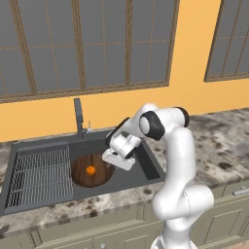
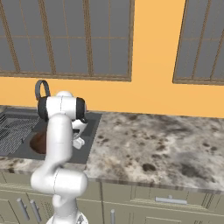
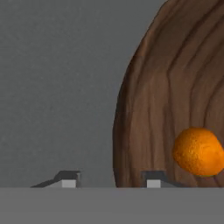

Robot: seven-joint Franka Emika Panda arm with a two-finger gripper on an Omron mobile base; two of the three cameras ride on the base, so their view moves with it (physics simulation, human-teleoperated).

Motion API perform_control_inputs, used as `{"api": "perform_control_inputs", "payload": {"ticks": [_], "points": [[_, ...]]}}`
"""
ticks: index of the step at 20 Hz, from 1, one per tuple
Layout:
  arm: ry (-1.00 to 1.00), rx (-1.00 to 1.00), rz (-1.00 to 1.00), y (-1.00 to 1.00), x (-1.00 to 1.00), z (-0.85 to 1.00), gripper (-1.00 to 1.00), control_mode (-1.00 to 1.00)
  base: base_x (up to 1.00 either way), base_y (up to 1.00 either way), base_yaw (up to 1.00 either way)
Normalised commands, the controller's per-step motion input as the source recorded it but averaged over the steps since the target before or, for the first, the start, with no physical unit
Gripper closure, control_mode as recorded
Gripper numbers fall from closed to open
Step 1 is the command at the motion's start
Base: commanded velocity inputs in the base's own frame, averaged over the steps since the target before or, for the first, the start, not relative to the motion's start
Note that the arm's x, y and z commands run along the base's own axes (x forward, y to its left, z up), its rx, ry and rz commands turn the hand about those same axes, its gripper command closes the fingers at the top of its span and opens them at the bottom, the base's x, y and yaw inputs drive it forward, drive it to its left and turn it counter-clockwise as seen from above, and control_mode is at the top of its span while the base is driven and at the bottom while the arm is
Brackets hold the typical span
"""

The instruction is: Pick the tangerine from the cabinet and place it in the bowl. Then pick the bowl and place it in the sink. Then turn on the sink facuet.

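Observation:
The dark brown wooden bowl [image 1: 80, 169] rests on the floor of the sink [image 1: 146, 168], just right of the wire rack. The tangerine [image 1: 90, 170] lies inside it. My gripper [image 1: 111, 161] hangs low over the bowl's right rim. In the hand view the gripper [image 3: 110, 178] stands open; one fingertip [image 3: 68, 178] is over the grey sink floor [image 3: 57, 87] and the other is over the bowl [image 3: 175, 87], so the rim lies between them, untouched. The tangerine [image 3: 197, 151] sits close by inside the bowl. The sink faucet [image 1: 78, 116] stands upright behind the basin. The cabinet is below the counter.
A ribbed wire draining rack [image 1: 39, 175] fills the sink's left part. Speckled stone counter [image 2: 153, 140] stretches to the right of the sink [image 2: 92, 127]. Windows and an orange wall rise behind. Beige cupboard fronts run below the counter.

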Motion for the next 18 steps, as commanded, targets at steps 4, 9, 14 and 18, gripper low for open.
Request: {"api": "perform_control_inputs", "payload": {"ticks": [4,9,14,18], "points": [[-0.08,0.02,0.0,-0.01,-0.04,0.92,-1.0,-1.0,0.0,0.0,0.0],[-0.04,0.08,0.0,-0.09,-0.27,0.99,-1.0,-1.0,0.0,0.0,0.0],[0.21,0.22,-0.05,-0.02,-0.25,0.78,-1.0,-1.0,0.0,0.0,0.0],[0.45,0.3,-0.15,-0.09,-0.27,0.91,-1.0,-1.0,0.0,0.0,0.0]]}}
